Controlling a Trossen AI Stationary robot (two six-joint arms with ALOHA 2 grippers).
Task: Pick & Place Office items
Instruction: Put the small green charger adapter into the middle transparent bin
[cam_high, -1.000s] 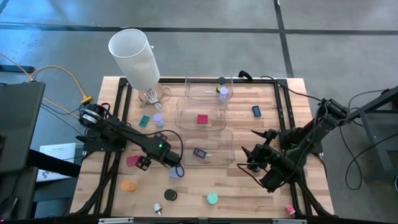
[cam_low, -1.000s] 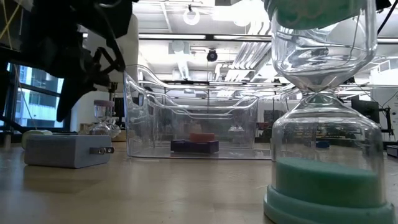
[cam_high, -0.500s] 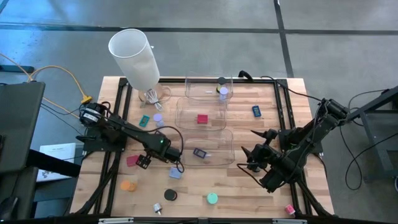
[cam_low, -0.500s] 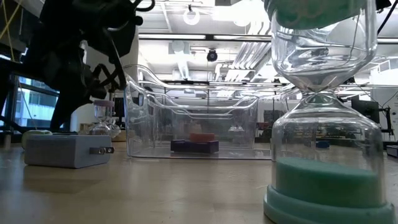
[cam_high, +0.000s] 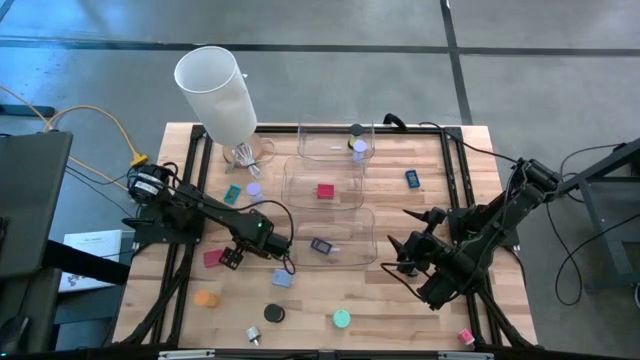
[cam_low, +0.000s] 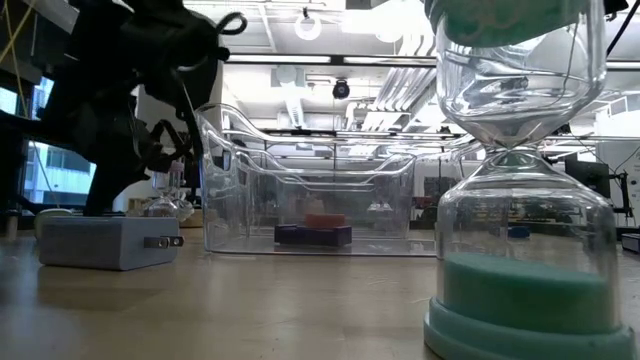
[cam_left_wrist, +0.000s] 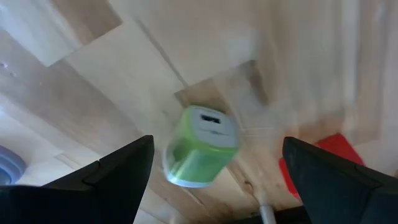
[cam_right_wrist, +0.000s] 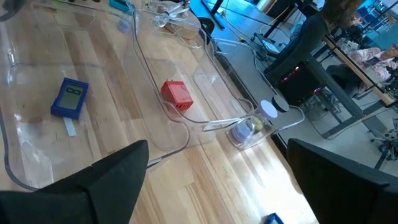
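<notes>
In the left wrist view a lime-green cube (cam_left_wrist: 200, 146) stands on the wood, framed by the open fingers of my left gripper (cam_left_wrist: 217, 142), which points steeply down over it. A red block (cam_left_wrist: 317, 165) lies close by. From above, the wrist hides both the fingertips of my left gripper (cam_high: 252, 245) and the cube. A lavender block (cam_high: 281, 278) and the red block (cam_high: 213, 258) lie on either side of the arm. My right gripper (cam_high: 405, 248) hangs open above the table, right of the clear bins, with nothing between its fingers.
Three clear bins (cam_high: 330, 240) stand in a row mid-table, holding a blue block (cam_right_wrist: 69, 98) and a red block (cam_right_wrist: 176, 93). A tall white cylinder (cam_high: 215, 90) stands at the far left. An orange disc (cam_high: 206, 298), a black disc (cam_high: 274, 314) and a teal hourglass (cam_high: 341, 318) sit near the front edge.
My left gripper has sunk toward the table and drifted a little toward the far edge, uncovering more of the lavender block. It has stayed open.
</notes>
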